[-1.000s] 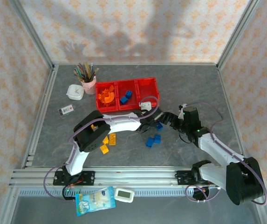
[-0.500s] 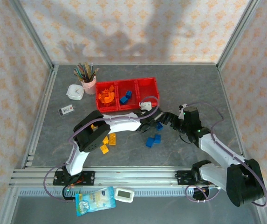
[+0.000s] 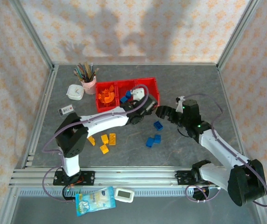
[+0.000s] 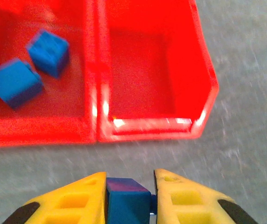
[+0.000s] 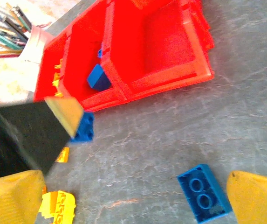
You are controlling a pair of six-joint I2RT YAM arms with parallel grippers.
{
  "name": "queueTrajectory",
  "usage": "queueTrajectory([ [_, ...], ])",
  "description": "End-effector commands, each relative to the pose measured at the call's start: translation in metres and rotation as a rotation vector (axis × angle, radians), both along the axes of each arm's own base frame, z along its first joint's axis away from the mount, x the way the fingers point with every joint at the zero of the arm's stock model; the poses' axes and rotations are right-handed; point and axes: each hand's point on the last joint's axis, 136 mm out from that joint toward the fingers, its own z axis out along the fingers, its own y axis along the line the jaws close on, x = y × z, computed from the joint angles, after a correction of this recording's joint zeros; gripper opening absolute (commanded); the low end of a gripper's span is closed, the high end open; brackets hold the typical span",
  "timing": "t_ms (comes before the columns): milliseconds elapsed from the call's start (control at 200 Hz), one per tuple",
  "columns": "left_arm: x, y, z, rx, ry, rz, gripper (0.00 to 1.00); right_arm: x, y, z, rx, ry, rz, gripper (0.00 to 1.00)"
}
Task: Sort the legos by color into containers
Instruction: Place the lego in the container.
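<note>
Two blue plastic bricks point(image 4: 48, 52) binned in red plastic bin point(image 4: 40, 128); left gripper point(image 4: 129, 196) pinches another blue brick point(image 4: 126, 201), right gripper point(image 3: 162, 112) open; yellow bricks point(image 3: 104, 139) unsorted.

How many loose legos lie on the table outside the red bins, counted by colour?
Blue legos: 3
Yellow legos: 5
Total: 8
</note>
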Motion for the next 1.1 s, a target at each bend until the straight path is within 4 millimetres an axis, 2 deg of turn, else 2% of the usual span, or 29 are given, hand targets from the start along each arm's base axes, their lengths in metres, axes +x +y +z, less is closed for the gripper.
queueTrajectory([
  [0,0.022,0.04,0.01,0.091,-0.031,0.057,0.27,0.009,0.016,0.016,0.012,-0.043,0.019,1.0],
  [80,0.039,0.053,0.011,0.092,-0.036,0.075,0.27,0.013,0.023,0.018,0.013,-0.044,0.024,1.0],
  [270,0.073,0.06,0.004,0.077,-0.03,0.07,0.27,0.019,0.029,0.02,0.027,-0.045,0.017,1.0],
  [280,0.075,0.059,-0.005,0.089,-0.014,0.069,0.27,0.02,0.029,0.02,0.027,-0.044,0.016,1.0],
  [305,0.079,0.06,-0.01,0.098,-0.005,0.07,0.27,0.02,0.029,0.019,0.026,-0.042,0.016,1.0],
  [475,0.094,0.062,-0.031,0.1,0.029,0.073,0.27,0.02,0.027,0.016,0.011,-0.035,0.011,1.0],
  [581,0.096,0.065,-0.04,0.099,0.05,0.074,0.3,0.019,0.026,0.016,0.009,-0.036,0.007,1.0],
  [661,0.096,0.067,-0.042,0.105,0.054,0.075,0.36,0.02,0.026,0.017,0.005,-0.039,0.008,1.0],
  [751,0.095,0.068,-0.037,0.109,0.053,0.073,0.42,0.021,0.025,0.02,0.0,-0.046,0.004,1.0],
  [886,0.091,0.068,-0.026,0.093,0.047,0.063,0.47,0.023,0.023,0.022,-0.009,-0.053,-0.004,1.0],
  [1046,0.074,0.059,-0.012,0.029,0.058,0.018,0.49,0.023,0.014,0.02,-0.032,-0.051,-0.031,1.0],
  [1096,0.066,0.051,-0.017,0.015,0.076,-0.011,0.5,0.023,0.009,0.018,-0.035,-0.046,-0.042,1.0],
])
